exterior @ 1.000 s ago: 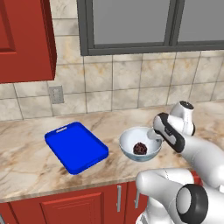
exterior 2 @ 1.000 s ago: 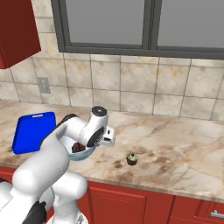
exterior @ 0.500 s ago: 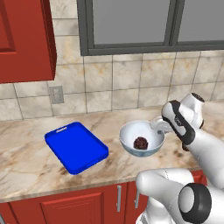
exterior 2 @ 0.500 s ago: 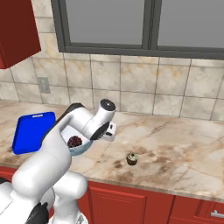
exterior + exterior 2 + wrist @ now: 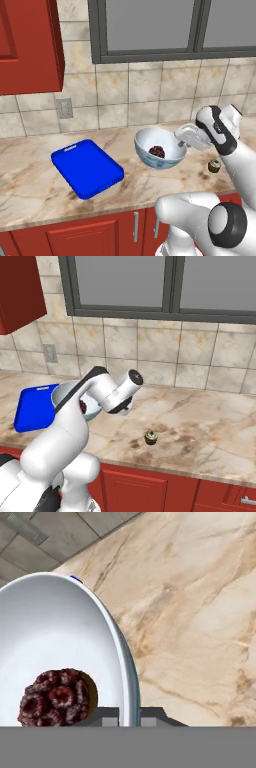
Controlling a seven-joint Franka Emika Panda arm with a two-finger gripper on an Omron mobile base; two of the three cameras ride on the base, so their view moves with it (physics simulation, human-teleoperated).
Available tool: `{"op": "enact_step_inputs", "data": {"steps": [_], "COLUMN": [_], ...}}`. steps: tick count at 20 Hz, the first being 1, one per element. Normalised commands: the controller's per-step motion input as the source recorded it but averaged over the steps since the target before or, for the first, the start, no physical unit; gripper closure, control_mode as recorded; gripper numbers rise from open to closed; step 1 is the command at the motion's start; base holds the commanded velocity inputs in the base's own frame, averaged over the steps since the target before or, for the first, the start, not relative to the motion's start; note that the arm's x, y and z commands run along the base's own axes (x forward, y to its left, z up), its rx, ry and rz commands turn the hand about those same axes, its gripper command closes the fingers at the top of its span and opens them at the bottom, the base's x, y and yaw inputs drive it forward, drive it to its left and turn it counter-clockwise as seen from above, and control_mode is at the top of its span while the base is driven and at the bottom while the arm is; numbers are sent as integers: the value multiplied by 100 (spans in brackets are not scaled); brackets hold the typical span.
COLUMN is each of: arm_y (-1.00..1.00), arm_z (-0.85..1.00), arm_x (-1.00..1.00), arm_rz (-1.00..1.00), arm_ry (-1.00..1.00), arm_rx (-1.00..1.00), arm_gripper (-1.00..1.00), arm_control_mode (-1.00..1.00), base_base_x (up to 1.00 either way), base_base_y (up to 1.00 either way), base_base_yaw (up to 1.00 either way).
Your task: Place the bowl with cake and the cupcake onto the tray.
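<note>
Bowl (image 5: 159,148), white inside and pale blue-grey outside, held tilted above the counter (image 5: 30,185), with the dark lumpy cake (image 5: 157,151) inside. The claw (image 5: 183,141) pinches the bowl's rim on its right side. Tray (image 5: 87,167) lies well left of the claw, bare counter between. Cupcake (image 5: 214,165) stands just right of the claw.
</note>
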Motion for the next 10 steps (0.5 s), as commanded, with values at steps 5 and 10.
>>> {"op": "enact_step_inputs", "data": {"steps": [5,10], "arm_y": [58,48], "arm_z": [29,1], "arm_x": [8,20], "arm_rz": [0,0], "arm_ry": [0,0], "arm_rx": [1,0], "arm_gripper": [100,100], "arm_control_mode": [-100,-100], "base_base_x": [0,0], "base_base_y": [0,0], "base_base_yaw": [0,0]}}
